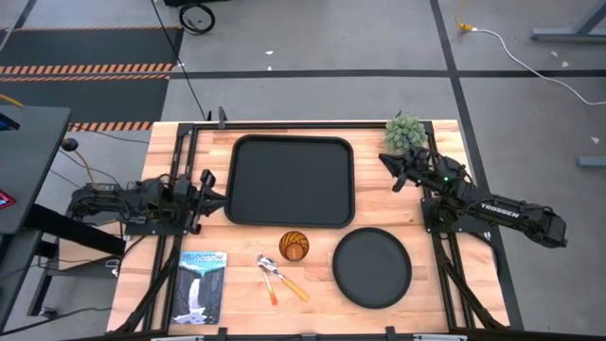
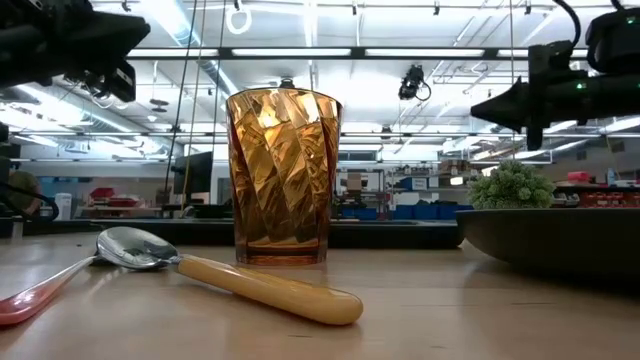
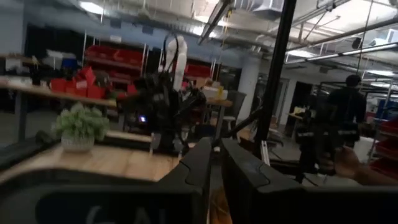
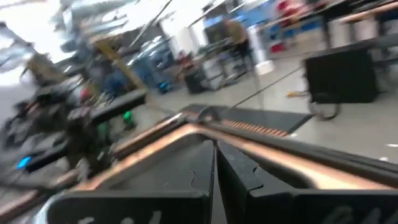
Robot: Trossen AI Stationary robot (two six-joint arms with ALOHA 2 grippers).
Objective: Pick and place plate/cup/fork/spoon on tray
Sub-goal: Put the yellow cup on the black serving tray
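The black tray [image 1: 289, 180] lies at the table's far middle. The round black plate [image 1: 371, 267] lies near the front right and shows in the low view [image 2: 550, 238]. The amber cup [image 1: 294, 245] stands upright between them, on its base [image 2: 283, 175]. The spoon [image 1: 295, 287], with a yellow-orange handle [image 2: 265, 288], and the fork [image 1: 272, 290], with a red-orange handle [image 2: 28, 297], lie side by side before the cup. My left gripper [image 1: 210, 187] hovers slightly open by the tray's left edge. My right gripper [image 1: 388, 163] hovers shut by the tray's right edge. Both are empty.
A small potted plant [image 1: 405, 134] stands at the far right corner, just behind my right gripper. A book with a waterfall cover [image 1: 202, 284] lies at the front left. Bare wood shows between the tray and the front edge.
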